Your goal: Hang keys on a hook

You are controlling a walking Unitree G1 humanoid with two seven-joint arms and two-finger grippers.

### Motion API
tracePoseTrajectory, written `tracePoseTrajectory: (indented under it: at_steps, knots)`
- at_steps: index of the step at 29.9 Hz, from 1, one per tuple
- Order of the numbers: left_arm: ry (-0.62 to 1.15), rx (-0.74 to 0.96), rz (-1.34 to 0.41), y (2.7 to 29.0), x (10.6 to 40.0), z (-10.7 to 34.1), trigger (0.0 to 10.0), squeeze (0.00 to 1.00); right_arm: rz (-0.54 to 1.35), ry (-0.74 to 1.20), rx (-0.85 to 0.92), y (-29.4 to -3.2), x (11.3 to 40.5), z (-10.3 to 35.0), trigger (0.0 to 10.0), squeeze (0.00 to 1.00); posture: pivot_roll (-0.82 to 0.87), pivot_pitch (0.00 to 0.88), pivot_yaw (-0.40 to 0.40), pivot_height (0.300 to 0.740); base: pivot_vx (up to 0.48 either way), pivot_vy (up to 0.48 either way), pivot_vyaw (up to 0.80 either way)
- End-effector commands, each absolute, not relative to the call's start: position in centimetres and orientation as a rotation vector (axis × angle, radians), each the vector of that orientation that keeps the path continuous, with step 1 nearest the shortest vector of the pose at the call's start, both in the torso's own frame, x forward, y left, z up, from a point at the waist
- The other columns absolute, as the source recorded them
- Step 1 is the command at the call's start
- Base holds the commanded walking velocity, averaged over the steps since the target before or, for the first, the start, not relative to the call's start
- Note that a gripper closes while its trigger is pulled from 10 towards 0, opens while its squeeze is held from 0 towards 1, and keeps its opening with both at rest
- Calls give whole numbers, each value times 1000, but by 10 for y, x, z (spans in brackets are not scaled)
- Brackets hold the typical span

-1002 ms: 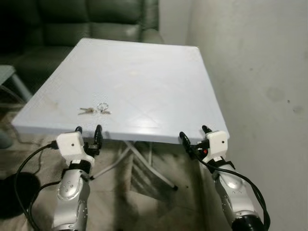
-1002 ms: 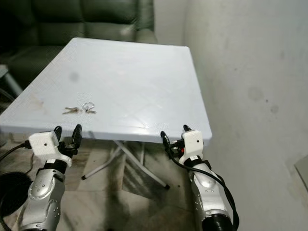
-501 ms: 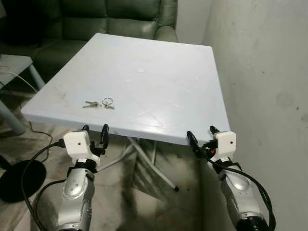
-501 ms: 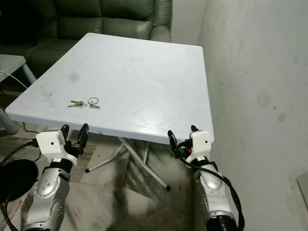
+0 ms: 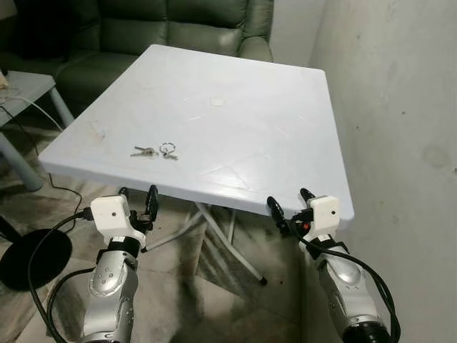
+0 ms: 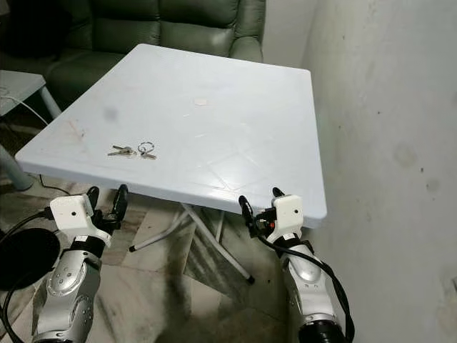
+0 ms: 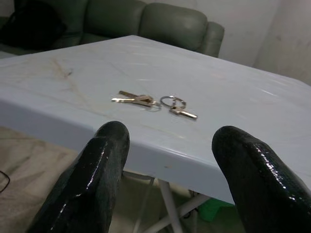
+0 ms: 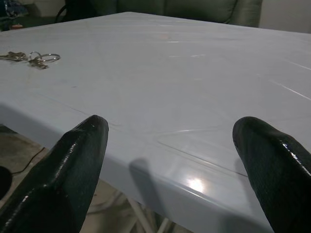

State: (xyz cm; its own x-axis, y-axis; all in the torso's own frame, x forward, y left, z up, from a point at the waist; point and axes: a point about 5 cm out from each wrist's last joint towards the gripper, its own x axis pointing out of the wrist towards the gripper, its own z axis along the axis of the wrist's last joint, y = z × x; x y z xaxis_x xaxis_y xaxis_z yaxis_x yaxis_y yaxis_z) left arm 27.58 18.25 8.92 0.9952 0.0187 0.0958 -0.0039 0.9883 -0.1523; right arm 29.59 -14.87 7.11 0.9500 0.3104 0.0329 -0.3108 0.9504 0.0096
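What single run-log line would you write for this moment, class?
stage: approach | keys: flat on white table, near its front left edge | left gripper: open, at front edge, nearest keys | right gripper: open, empty | hook: not visible

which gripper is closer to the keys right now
Left. The left gripper sits just in front of the table edge near the keys; the right gripper is farther along that edge.

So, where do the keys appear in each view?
Left eye view: keys, near the white table's front-left edge.
Right eye view: same spot.
Left wrist view: centre, beyond the fingers.
Right wrist view: far corner.
Shared landmark: the green sofa.
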Motion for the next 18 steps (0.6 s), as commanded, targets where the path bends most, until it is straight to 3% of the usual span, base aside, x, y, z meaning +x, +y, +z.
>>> tracePoseTrajectory:
  at_steps: [1, 6, 18]
  knots:
    - [-88, -153, 13, 184, 276, 89, 10000, 0, 311, -47, 22, -151, 297, 76, 10000, 0, -70, 35, -53, 740, 0, 0, 0]
    - [-90, -154, 12, 184, 276, 90, 10000, 0, 312, -48, 24, -150, 297, 76, 10000, 0, -71, 34, -54, 740, 0, 0, 0]
    - [-96, -153, 6, 184, 277, 91, 10000, 0, 308, -45, 26, -151, 296, 76, 10000, 0, -72, 40, -53, 740, 0, 480, 0]
